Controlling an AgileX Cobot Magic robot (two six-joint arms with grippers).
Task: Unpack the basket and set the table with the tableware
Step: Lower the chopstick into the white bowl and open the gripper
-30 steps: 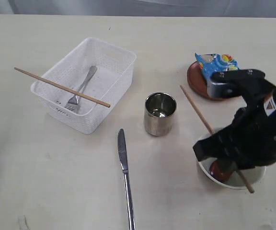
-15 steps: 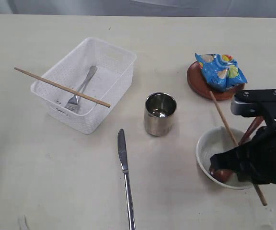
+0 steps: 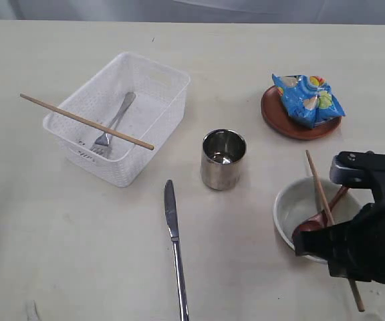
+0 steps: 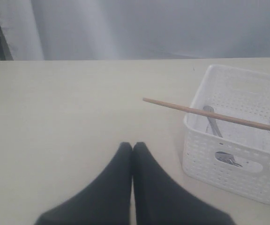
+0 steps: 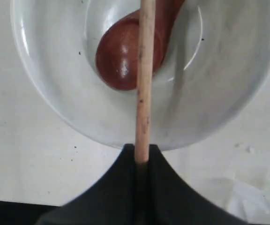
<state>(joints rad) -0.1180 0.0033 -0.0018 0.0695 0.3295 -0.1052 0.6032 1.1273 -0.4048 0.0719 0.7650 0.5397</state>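
Chopstick (image 5: 145, 70) swung over bowl (image 5: 46, 79), both ends clear of pinching right gripper (image 5: 141, 157); left gripper (image 4: 133, 147) closed

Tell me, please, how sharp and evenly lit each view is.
Exterior view: soft even light, sharp, reflections in the steel cup. Left wrist view: left gripper dark and soft-edged, basket clearer. Right wrist view: glare spots on the wooden spoon, right gripper blurred.

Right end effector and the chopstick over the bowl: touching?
Touching. The right wrist view shows the chopstick pinched between the closed tips of the right end effector, no gap either side.
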